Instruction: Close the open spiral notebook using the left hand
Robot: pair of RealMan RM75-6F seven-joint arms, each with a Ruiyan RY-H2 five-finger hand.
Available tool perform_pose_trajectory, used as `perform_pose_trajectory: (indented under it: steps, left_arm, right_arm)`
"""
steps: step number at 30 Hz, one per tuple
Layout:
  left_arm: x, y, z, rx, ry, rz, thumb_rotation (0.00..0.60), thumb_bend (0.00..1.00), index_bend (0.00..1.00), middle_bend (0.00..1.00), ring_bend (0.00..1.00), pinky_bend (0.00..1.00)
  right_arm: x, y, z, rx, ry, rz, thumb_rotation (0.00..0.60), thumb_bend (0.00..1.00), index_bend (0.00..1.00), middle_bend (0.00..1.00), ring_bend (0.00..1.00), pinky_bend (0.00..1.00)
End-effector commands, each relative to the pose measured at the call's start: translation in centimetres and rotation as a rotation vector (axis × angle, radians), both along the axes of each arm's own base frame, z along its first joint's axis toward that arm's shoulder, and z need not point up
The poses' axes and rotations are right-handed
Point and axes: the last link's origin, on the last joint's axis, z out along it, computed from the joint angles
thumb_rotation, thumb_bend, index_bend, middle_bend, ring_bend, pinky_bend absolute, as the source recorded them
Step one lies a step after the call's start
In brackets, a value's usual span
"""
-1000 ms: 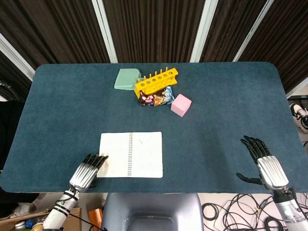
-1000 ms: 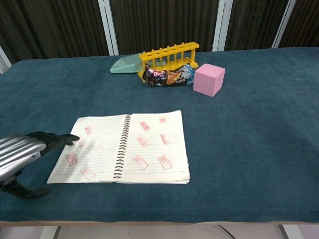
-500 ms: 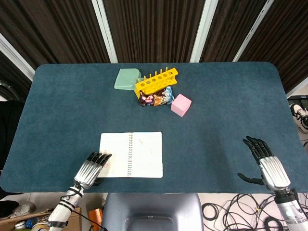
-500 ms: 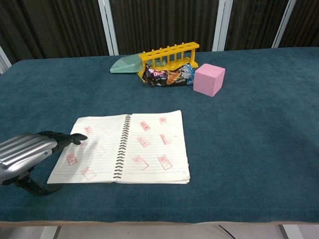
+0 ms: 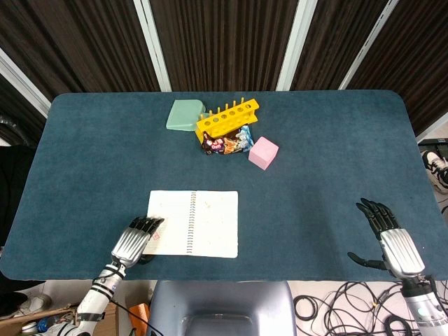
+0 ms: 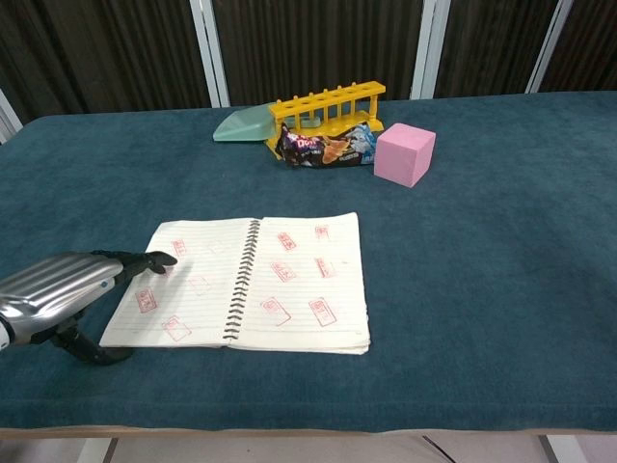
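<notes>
The spiral notebook [image 5: 194,223] [image 6: 253,282] lies open and flat near the table's front edge, its lined pages stamped in red. My left hand [image 5: 136,238] [image 6: 67,289] lies at the notebook's left edge, fingers stretched over the outer part of the left page, holding nothing. Its thumb hangs below, beside the page's front left corner. My right hand [image 5: 390,239] hovers open at the front right of the table, far from the notebook, and shows only in the head view.
At the back middle stand a yellow test-tube rack [image 5: 227,117] [image 6: 326,106], a green scoop-like piece [image 5: 184,115] [image 6: 241,125], a snack packet [image 5: 226,143] [image 6: 326,145] and a pink cube [image 5: 263,152] [image 6: 404,154]. The blue cloth-covered table [image 5: 336,161] spreads wide around them.
My left hand has crept right and forward onto the left page. The notebook has shifted a little to the right and turned slightly. The right hand has drifted a little to the right.
</notes>
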Motion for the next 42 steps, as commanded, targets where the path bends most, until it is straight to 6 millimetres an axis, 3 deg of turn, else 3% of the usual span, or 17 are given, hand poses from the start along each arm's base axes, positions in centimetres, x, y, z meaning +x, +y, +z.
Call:
perform_pose_trajectory:
  steps: [1,7,19,24,31,42]
  left_arm:
    - [0.3,0.2,-0.2,0.043,-0.071,-0.044,0.600,0.42,0.21,0.23,0.21,0.21]
    - [0.2,0.2,-0.3,0.110,-0.125,-0.135,0.600,0.46,0.27,0.29,0.27,0.25]
    - [0.9,1.8,-1.3,0.142,-0.083,-0.276,0.600,0.47,0.28,0.28,0.27,0.26]
    - [1.5,2.9,-1.4,0.173,-0.013,-0.414,0.600,0.54,0.40,0.30,0.31,0.28]
    - [1.6,4.2,-0.3,0.292,0.065,-0.513,0.600,0.61,0.56,0.42,0.43,0.37]
    - [0.3,4.0,1.9,0.508,0.151,-0.565,0.600,0.66,0.63,0.49,0.49,0.40]
  right_arm:
    - [0.0,0.0,0.0,-0.002,0.000,0.001,0.600,0.00,0.04,0.03,0.00,0.06]
    - [0.0,0.0,0.0,0.000,0.003,-0.001,0.600,0.00,0.04,0.03,0.00,0.06]
    - [-0.1,0.0,0.2,-0.002,0.001,-0.001,0.600,0.00,0.04,0.03,0.00,0.06]
    - [0.0,0.0,0.3,-0.001,0.002,0.002,0.600,0.00,0.04,0.03,0.00,0.06]
    - [-0.1,0.0,0.4,-0.004,0.002,-0.002,0.600,0.00,0.04,0.03,0.00,0.06]
    - [-0.4,0.2,0.6,-0.011,-0.001,-0.009,0.600,0.00,0.05,0.03,0.00,0.06]
